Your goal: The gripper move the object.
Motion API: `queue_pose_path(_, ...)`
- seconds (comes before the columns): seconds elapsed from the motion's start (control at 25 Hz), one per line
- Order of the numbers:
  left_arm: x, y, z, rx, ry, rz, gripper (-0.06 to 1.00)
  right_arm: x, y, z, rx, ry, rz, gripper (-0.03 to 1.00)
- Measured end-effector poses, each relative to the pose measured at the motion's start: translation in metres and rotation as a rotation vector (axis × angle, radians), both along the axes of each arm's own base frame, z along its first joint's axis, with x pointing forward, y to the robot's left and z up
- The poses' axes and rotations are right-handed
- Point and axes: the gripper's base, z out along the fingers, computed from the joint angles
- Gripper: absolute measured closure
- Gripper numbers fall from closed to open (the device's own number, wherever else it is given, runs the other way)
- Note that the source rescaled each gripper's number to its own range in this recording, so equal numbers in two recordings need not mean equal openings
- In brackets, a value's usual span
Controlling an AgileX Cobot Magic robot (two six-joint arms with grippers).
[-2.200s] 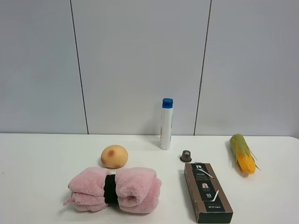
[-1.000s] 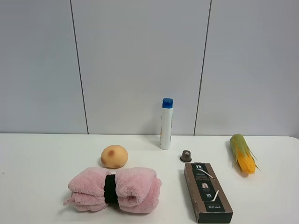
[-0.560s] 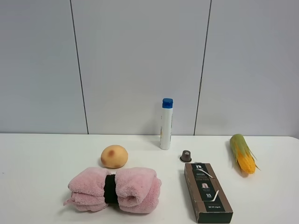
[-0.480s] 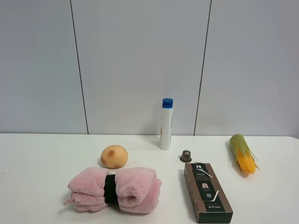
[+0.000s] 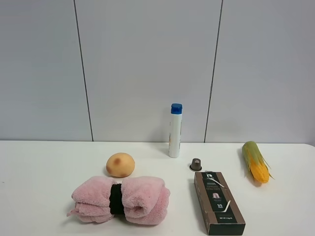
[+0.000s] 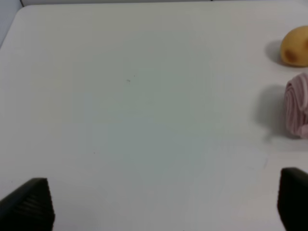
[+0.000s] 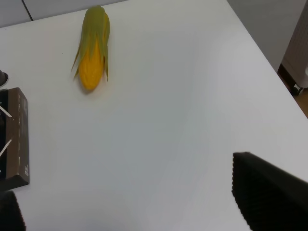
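Where the white counter (image 5: 39, 167) nears its right edge in the high view, the toy corn cob (image 5: 256, 162) lies on its side, yellow-orange kernels showing at the near end and green husk leaves wrapping the far end, a few thin leaf tips splayed outward; it rests apart from the dark brown rectangular box (image 5: 218, 202) and the small dark capsule (image 5: 196, 164) to its left. The right claw (image 7: 139, 204) hangs above bare counter well short of the cob, its black ribbed jaws spread wide and holding nothing; the left claw (image 6: 166, 204) is likewise spread (only its jaw tips show), over bare counter near the pink rolled towel (image 5: 120, 199) and the round tan ball (image 5: 120, 164); a white bottle with a blue cap (image 5: 175, 130) stands upright by the wall.
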Motion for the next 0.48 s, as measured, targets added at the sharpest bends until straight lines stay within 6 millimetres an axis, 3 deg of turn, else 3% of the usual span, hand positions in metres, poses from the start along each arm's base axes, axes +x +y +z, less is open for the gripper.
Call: queue_pose_path(0.48,0.0,0.0,0.0,0.0,0.0,0.0,-0.03,0.0,0.0,0.0,0.0,0.0,0.0,-0.03)
